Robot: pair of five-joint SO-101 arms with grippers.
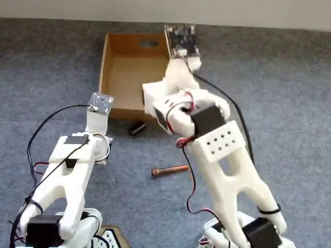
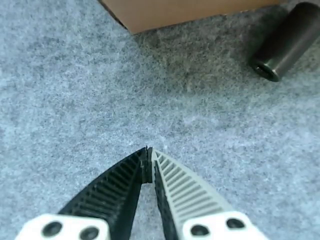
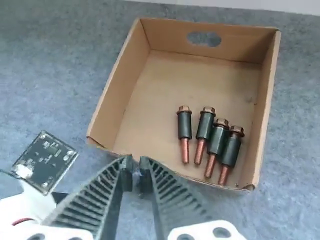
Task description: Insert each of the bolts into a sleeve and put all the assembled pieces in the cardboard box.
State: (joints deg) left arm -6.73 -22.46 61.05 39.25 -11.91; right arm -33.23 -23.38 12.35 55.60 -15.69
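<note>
Four assembled pieces [image 3: 205,125] sit side by side in the box [image 3: 125,85]. One bolt [image 1: 169,170] lies loose on the carpet [image 1: 289,103], and a sleeve [image 1: 137,128] rests just outside the box's near wall. The left gripper [image 2: 149,156] is pinched closed and empty near that sleeve. The right gripper [image 3: 134,167] is closed and empty over the box.

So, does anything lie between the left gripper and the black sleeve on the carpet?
Nothing visible does. Just carpet lies between the left gripper and the black sleeve; the cardboard box stands beside that path.
</note>
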